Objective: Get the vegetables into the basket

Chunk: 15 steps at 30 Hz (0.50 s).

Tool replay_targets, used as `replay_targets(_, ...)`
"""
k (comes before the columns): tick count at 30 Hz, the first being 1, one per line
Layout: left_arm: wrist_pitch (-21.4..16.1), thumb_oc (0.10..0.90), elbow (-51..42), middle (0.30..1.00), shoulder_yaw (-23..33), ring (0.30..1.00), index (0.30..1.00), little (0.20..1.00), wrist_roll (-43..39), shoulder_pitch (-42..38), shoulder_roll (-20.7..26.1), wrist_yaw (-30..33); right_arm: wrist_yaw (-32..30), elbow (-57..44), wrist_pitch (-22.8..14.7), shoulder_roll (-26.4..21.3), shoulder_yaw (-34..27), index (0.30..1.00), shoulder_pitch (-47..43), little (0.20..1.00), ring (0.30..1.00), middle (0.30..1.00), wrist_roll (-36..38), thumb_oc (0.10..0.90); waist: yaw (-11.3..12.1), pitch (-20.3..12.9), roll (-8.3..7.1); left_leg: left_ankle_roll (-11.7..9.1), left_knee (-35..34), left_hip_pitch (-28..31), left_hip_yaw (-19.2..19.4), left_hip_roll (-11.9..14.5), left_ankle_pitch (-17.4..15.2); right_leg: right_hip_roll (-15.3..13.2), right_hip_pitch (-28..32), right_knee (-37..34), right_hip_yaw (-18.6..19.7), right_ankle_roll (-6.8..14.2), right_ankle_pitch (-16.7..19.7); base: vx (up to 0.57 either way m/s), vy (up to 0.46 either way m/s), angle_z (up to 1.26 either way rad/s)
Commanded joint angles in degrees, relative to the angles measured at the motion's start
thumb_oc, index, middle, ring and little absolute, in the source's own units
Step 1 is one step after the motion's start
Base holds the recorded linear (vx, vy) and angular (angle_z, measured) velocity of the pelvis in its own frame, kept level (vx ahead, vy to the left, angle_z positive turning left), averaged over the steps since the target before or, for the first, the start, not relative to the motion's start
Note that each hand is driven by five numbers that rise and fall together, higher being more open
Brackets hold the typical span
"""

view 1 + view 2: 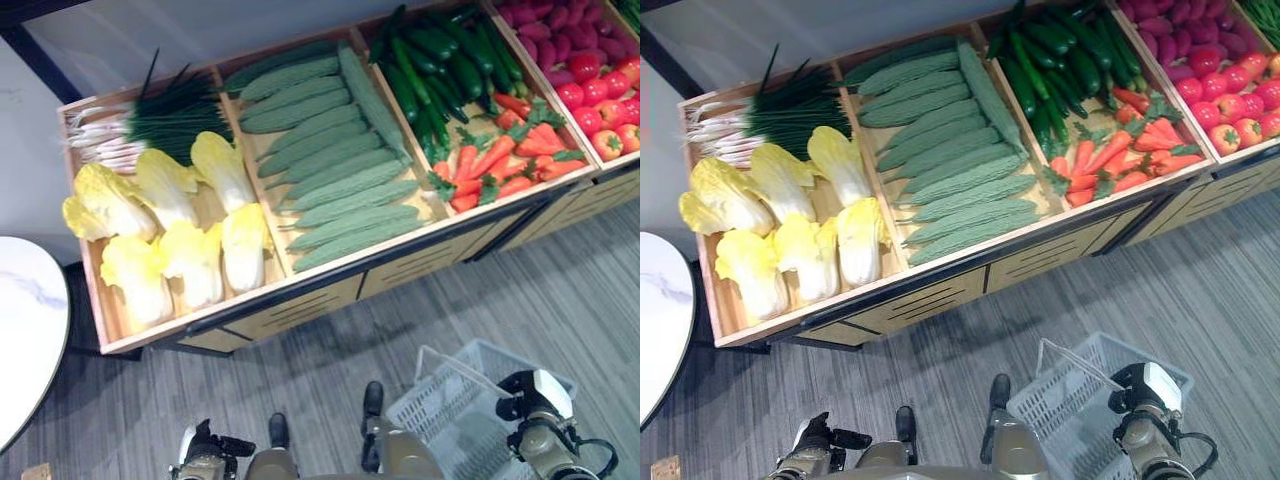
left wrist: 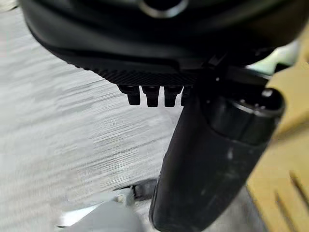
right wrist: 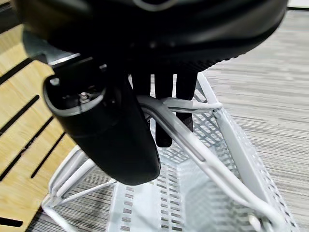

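Dark fingers (image 3: 164, 104) of the right hand (image 3: 111, 121) are curling round the white wire handle (image 3: 193, 140) of the empty plastic basket (image 1: 1080, 415), hanging beside the wooden produce stand (image 1: 300, 300). Left hand (image 2: 212, 159) is hanging low, fingers open, holding nothing. Vegetables are lying in the stand: napa cabbages (image 1: 165, 235) leafy and crushable, bitter gourds (image 1: 335, 165) probably firm, best grasped mid-length.

A wooden stand (image 1: 330, 290) holds cabbages (image 1: 190, 215), gourds (image 1: 330, 170), carrots (image 1: 500, 160), perhaps cucumbers (image 1: 440, 60).
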Motion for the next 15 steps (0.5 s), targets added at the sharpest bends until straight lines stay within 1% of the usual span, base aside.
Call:
replay_targets(1,-4.09,0.9,3.23,1.0,8.02,1.0,1.0,1.0,-11.97,0.58,3.68,9.55,-0.81,5.03,0.19,2.8,3.08,0.3,0.4,0.3,0.3,0.3,-2.22,0.4,0.97,-2.87,-3.52,0.3,0.01,-0.14,-0.79,-1.24,-1.33,-5.46,-1.2,1.7,6.55,6.27,0.81,0.01,0.056,-0.03)
replay_targets(2,-5.33,0.9,2.88,1.0,10.33,1.0,1.0,1.0,-14.51,0.41,4.23,11.65,-1.2,5.77,0.38,3.37,3.2,0.3,0.21,0.3,0.3,0.3,-2.53,0.4,1.12,-2.99,-3.65,0.25,0.01,-0.05,-0.87,-1.31,-1.45,-5.58,-0.92,1.38,6.53,6.35,0.97,0.01,0.037,-0.08)
replay_targets(3,-5.84,0.9,2.8,1.0,11.44,1.0,1.0,1.0,-16.01,0.06,4.44,12.17,-1.38,6.21,0.26,3.74,3.18,0.3,0.11,0.3,0.3,0.3,-2.38,0.4,1.15,-3.05,-3.74,0.2,0.01,0.09,-0.92,-1.39,-1.59,-5.66,-0.65,1.15,6.46,6.42,1.05,0.02,0.025,-0.09)
replay_targets(4,-7.94,0.9,3.07,1.0,15.33,1.0,1.0,1.0,-20.06,-0.66,6.38,14.75,-1.29,7.72,0.37,4.17,3.01,0.3,0.07,0.3,0.3,0.3,-2.17,0.4,1.36,-3.11,-3.78,0.02,0.01,0.52,-0.86,-1.24,-2.01,-5.6,-0.06,0.85,6.3,6.52,0.98,0.01,0.016,-0.04)
replay_targets(5,-8.81,0.9,2.47,1.0,15.65,1.0,1.0,1.0,-20.49,-1.09,7.05,15.49,-1.19,8.05,0.44,4.32,3.27,0.3,-0.05,0.3,0.3,0.3,-2.21,0.4,1.29,-3.36,-4.05,-0.06,0.01,0.39,-0.99,-1.39,-1.9,-5.78,-0.08,0.66,6.18,6.6,1.22,0.0,0.0,0.0)
replay_targets(6,-8.82,0.9,2.46,1.0,15.67,1.0,1.0,1.0,-20.49,-1.09,7.06,15.51,-1.19,8.07,0.43,4.35,3.29,0.3,-0.08,0.3,0.3,0.3,-2.21,0.4,1.24,-3.34,-4.07,-0.06,0.01,0.39,-1.02,-1.4,-1.9,-5.79,-0.04,0.63,6.15,6.61,1.24,0.0,0.0,0.0)
replay_targets(7,-10.26,0.9,2.43,1.0,17.44,1.0,1.0,1.0,-21.94,-2.32,9.51,17.12,-0.85,9.27,0.24,4.32,3.5,0.3,-0.06,0.3,0.3,0.3,-2.36,0.4,1.19,-3.8,-4.26,-0.23,0.01,0.69,-1.05,-1.31,-2.14,-5.85,0.39,0.46,6.08,6.7,1.25,0.0,0.0,0.0)
replay_targets(8,-10.28,0.9,2.49,1.0,17.46,1.0,1.0,1.0,-21.94,-2.37,9.58,17.11,-0.86,9.32,0.22,4.37,3.53,0.3,-0.12,0.3,0.3,0.3,-2.35,0.4,1.16,-3.74,-4.3,-0.23,0.01,0.73,-1.07,-1.31,-2.15,-5.85,0.45,0.43,6.06,6.7,1.25,0.0,0.0,0.0)
replay_targets(11,-13.11,0.9,5.36,1.0,22.89,1.0,1.0,1.0,-28.56,-3.25,14.12,19.75,0.33,10.4,0.23,3.66,4.36,0.3,0.01,0.3,0.3,0.3,-2.99,0.4,0.99,-4.61,-4.31,-0.57,0.01,1.45,-0.95,-1.19,-2.5,-5.73,1.42,-0.33,5.96,6.87,1.3,0.03,0.011,0.01)
replay_targets(12,-13.01,0.9,5.04,1.0,23.21,1.0,1.0,1.0,-28.88,-3.42,15.14,19.48,0.58,10.78,0.01,3.5,4.51,0.3,0.09,0.3,0.3,0.3,-3.19,0.4,0.85,-4.81,-4.24,-0.71,0.01,1.58,-0.86,-1.15,-2.58,-5.68,1.63,-0.56,6.0,6.91,1.36,0.03,0.022,0.0)
replay_targets(13,-13.48,0.9,4.06,1.0,23.55,1.0,1.0,1.0,-29.48,-3.38,16.24,19.62,0.53,10.53,-0.21,3.14,4.74,0.3,0.12,0.3,0.3,0.3,-3.47,0.4,0.73,-5.06,-4.15,-0.87,0.01,1.77,-0.68,-1.03,-2.65,-5.65,1.85,-0.87,6.08,6.96,1.5,0.0,0.0,0.0)
replay_targets(14,-15.0,0.9,-0.24,1.0,23.06,1.0,1.0,1.0,-28.26,-3.91,18.05,20.62,0.34,10.13,-0.92,2.46,4.92,0.3,-0.01,0.3,0.3,0.3,-3.95,0.4,0.55,-5.28,-3.95,-1.08,0.01,1.91,-0.66,-0.94,-2.66,-5.41,2.01,-1.24,6.25,6.97,1.58,0.0,0.0,0.0)
replay_targets(15,-16.18,0.9,-6.28,1.0,22.05,1.0,1.0,1.0,-25.8,-3.73,18.69,22.39,0.04,9.71,-1.47,2.2,5.04,0.3,0.07,0.3,0.3,0.3,-4.15,0.4,0.61,-5.27,-3.79,-1.21,0.01,2.04,-0.63,-0.8,-2.66,-5.24,2.26,-1.52,6.23,7.02,1.6,0.01,-0.002,-0.05)
